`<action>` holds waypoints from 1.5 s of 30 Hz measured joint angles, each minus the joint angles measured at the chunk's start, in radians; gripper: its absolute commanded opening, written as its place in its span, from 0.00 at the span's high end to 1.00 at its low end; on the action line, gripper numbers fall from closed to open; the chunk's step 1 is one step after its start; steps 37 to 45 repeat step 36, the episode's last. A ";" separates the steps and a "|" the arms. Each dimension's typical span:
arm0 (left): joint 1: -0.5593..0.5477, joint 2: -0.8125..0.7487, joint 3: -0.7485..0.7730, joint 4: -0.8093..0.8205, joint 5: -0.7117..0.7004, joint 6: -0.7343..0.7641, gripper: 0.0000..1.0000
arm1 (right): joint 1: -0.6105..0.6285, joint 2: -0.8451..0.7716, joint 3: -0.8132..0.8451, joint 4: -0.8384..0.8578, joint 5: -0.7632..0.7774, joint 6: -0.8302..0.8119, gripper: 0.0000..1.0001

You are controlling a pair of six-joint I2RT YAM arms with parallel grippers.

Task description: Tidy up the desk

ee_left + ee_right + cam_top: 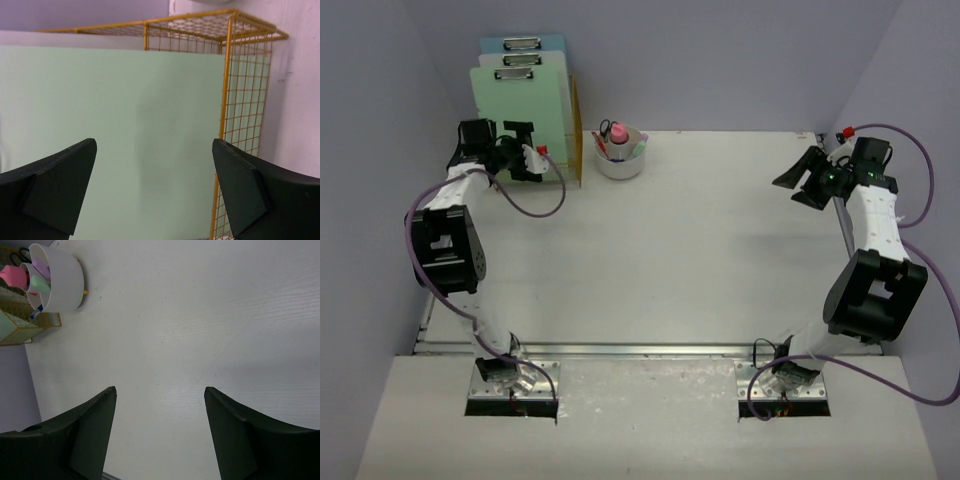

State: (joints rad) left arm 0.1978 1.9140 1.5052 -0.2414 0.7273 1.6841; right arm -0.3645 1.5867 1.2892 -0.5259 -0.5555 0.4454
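Note:
The white desk [700, 250] fills the top view. At its far left a gold wire rack [575, 150] holds upright clipboards, the front one pale green [515, 105]. My left gripper [527, 150] is open and empty, right in front of the green clipboard [115, 135], with the rack's wire side [245, 100] at its right. My right gripper [798, 182] is open and empty above the desk's far right, over bare tabletop [200, 330].
A white round cup [620, 155] with pens and a pink item stands right of the rack; it also shows in the right wrist view [57, 277]. Lavender walls enclose the desk. A metal rail [640, 350] runs along the front edge.

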 measured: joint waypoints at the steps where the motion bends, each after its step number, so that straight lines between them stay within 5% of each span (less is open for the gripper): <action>1: 0.000 -0.035 -0.034 0.015 0.011 -0.005 0.00 | 0.000 0.000 0.000 0.000 -0.002 0.000 0.28; 10: 0.008 -0.380 -0.247 0.226 0.105 -0.133 0.00 | 0.000 -0.007 0.000 0.001 -0.025 -0.001 0.29; 14: 0.013 -0.506 -0.277 0.289 0.102 -0.382 0.00 | 0.002 -0.021 0.000 0.003 -0.041 -0.029 0.24; 18: -0.003 -0.494 -0.054 0.083 0.009 -0.764 0.00 | 0.032 -0.071 -0.026 0.032 -0.017 -0.129 0.02; 21: -0.009 -0.463 0.099 -0.107 -0.011 -0.989 0.00 | 0.113 -0.163 -0.108 0.064 0.052 -0.241 0.01; 25: -0.019 -0.549 -0.071 -0.217 -0.034 -1.197 0.00 | 0.232 -0.260 -0.199 0.079 0.118 -0.359 0.01; 28: -0.059 -0.651 -0.357 -0.184 -0.124 -1.317 0.00 | 0.261 -0.316 -0.288 0.101 0.155 -0.401 0.01; 34: -0.094 -0.736 -0.671 -0.173 -0.301 -1.429 0.00 | 0.261 -0.437 -0.532 0.100 0.209 -0.412 0.01; 45: -0.094 -0.753 -0.702 -0.151 -0.348 -1.441 0.00 | 0.261 -0.472 -0.588 0.112 0.219 -0.413 0.01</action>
